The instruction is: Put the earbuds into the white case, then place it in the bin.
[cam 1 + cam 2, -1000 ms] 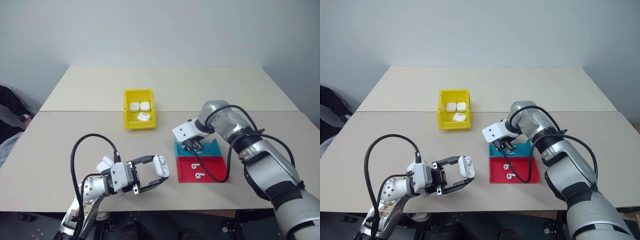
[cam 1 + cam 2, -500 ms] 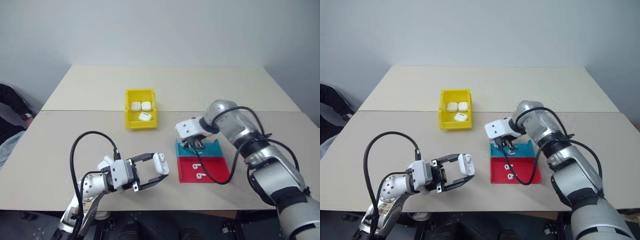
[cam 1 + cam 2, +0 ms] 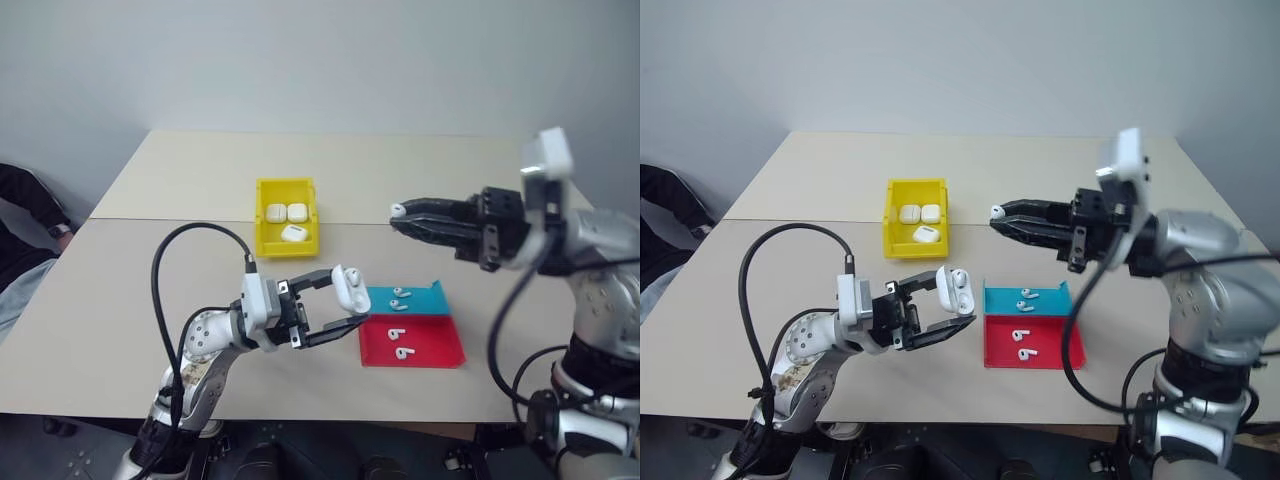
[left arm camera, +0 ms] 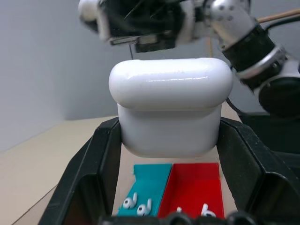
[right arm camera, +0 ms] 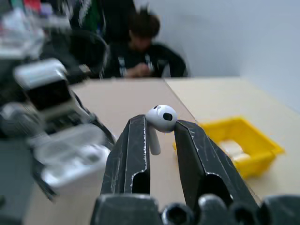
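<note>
I am on the loading step, with the yellow bin (image 3: 286, 216) on the desk (image 3: 180, 190) well beyond both jaws: my left jaws (image 3: 340, 306) are clenched on the white case (image 3: 350, 288), my right jaws (image 3: 403, 217) pinch an earbud (image 5: 161, 121) that I judge must next reach the case, whose lid looks open.

I see a glossy white case (image 3: 349, 288) between black fingers (image 4: 93, 173), a yellow bin (image 3: 283, 193), blue (image 3: 425, 296) and red (image 3: 430, 347) trays, beige table (image 3: 400, 170).
</note>
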Robot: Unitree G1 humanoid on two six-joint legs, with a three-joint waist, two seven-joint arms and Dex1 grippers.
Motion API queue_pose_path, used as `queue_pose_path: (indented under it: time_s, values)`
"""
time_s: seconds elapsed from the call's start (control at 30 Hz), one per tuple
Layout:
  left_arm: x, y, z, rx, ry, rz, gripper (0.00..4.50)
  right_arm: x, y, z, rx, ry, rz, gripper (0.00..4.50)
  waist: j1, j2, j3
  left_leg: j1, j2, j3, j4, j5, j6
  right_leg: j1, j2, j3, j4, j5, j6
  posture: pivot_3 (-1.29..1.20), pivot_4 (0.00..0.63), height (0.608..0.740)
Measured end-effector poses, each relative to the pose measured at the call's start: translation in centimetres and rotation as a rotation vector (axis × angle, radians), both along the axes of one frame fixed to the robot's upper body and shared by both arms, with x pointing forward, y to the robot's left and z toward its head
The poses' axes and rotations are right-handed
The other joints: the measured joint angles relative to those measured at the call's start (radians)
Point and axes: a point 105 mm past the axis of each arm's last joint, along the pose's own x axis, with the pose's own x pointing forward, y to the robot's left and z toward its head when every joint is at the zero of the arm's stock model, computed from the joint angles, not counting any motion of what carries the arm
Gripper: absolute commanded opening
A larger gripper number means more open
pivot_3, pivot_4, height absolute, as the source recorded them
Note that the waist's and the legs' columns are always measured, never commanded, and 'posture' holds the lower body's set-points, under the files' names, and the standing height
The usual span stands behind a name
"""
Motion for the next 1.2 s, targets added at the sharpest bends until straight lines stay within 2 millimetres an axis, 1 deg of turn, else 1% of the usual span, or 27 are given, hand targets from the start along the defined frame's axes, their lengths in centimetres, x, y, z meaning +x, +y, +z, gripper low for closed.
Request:
queue_pose_path:
  time_s: [0.07, 0.1, 0.17, 0.27, 0.37, 0.47, 0.57, 0.73, 1.07, 1.2]
  values:
    - [0.1, -0.2, 0.1, -0.001, 0.012, -0.019, 2.76, -1.3, 0.3, -0.6, 0.047, 0.003, 0.024, 0.61, 0.0, 0.0, 0.0, 0.0, 0.0, -0.001, 0.0, 0.0, 0.0, 0.0, 0.0, -0.001, 0.0, 0.0, 0.0, 0.0, 0.15, 0.74]
    - [0.2, -0.3, 0.3, -0.007, 0.015, -0.029, 2.76, -2.0, 0.6, -1.4, 0.058, 0.022, 0.045, 0.61, 0.001, 0.0, 0.0, 0.0, 0.0, -0.001, 0.0, 0.0, 0.0, 0.0, 0.0, -0.001, 0.0, 0.0, 0.0, 0.0, 0.15, 0.74]
    - [0.3, -0.4, 0.5, -0.014, 0.019, -0.041, 2.76, -2.8, 1.0, -2.2, 0.069, 0.047, 0.066, 0.61, 0.0, 0.0, 0.0, 0.0, -0.001, -0.001, 0.001, 0.0, 0.0, 0.0, 0.0, 0.0, 0.0, 0.0, 0.0, 0.0, 0.15, 0.74]
    - [0.4, -0.8, 1.0, -0.024, 0.012, -0.065, 2.76, -3.0, 1.3, -2.6, 0.076, 0.051, 0.069, 0.61, -0.003, 0.0, 0.0, 0.0, -0.001, -0.002, 0.002, 0.0, 0.0, 0.001, 0.0, 0.0, 0.0, 0.001, 0.001, 0.0, 0.15, 0.74]
    - [0.4, -0.9, 1.1, -0.028, 0.018, -0.075, 2.76, -3.2, 1.6, -3.8, 0.068, 0.072, 0.079, 0.61, -0.003, 0.0, -0.001, 0.0, -0.001, -0.002, 0.001, 0.0, 0.0, 0.001, 0.0, 0.0, 0.0, 0.0, 0.001, 0.0, 0.15, 0.74]
    - [0.4, -1.0, 1.1, -0.03, 0.02, -0.077, 2.76, -3.5, 2.0, -4.4, 0.049, 0.046, 0.084, 0.61, -0.004, 0.0, -0.001, 0.0, -0.001, -0.002, 0.002, 0.0, 0.0, 0.001, 0.0, -0.001, -0.001, 0.0, 0.001, 0.0, 0.15, 0.74]
    - [0.4, -1.0, 1.1, -0.028, 0.02, -0.075, 2.76, -3.6, 2.3, -4.8, 0.019, 0.02, 0.084, 0.61, -0.004, 0.0, -0.001, 0.0, -0.001, -0.003, 0.002, 0.0, 0.0, 0.001, 0.0, -0.001, -0.001, 0.0, 0.001, 0.0, 0.15, 0.74]
    - [0.5, -0.9, 1.0, -0.025, 0.024, -0.07, 2.76, -3.5, 2.4, -4.9, 0.005, -0.009, 0.088, 0.61, -0.004, 0.0, -0.001, 0.0, -0.001, -0.003, 0.002, 0.0, 0.0, 0.001, 0.0, -0.001, -0.001, 0.0, 0.001, 0.0, 0.15, 0.74]
    - [0.4, -0.7, 0.5, -0.015, 0.033, -0.068, 2.76, -2.5, 2.0, -5.3, -0.012, 0.004, 0.065, 0.61, -0.003, 0.0, -0.001, 0.0, -0.001, -0.003, 0.002, 0.0, 0.0, 0.002, 0.0, -0.001, -0.001, 0.0, 0.001, 0.0, 0.15, 0.74]
    - [0.4, -0.8, 0.4, -0.018, 0.034, -0.067, 2.76, -2.6, 2.2, -5.4, -0.023, -0.004, 0.073, 0.61, -0.002, 0.0, -0.001, 0.0, -0.001, -0.003, 0.002, 0.0, 0.0, 0.002, 0.0, -0.001, -0.001, 0.0, 0.001, 0.0, 0.15, 0.74]
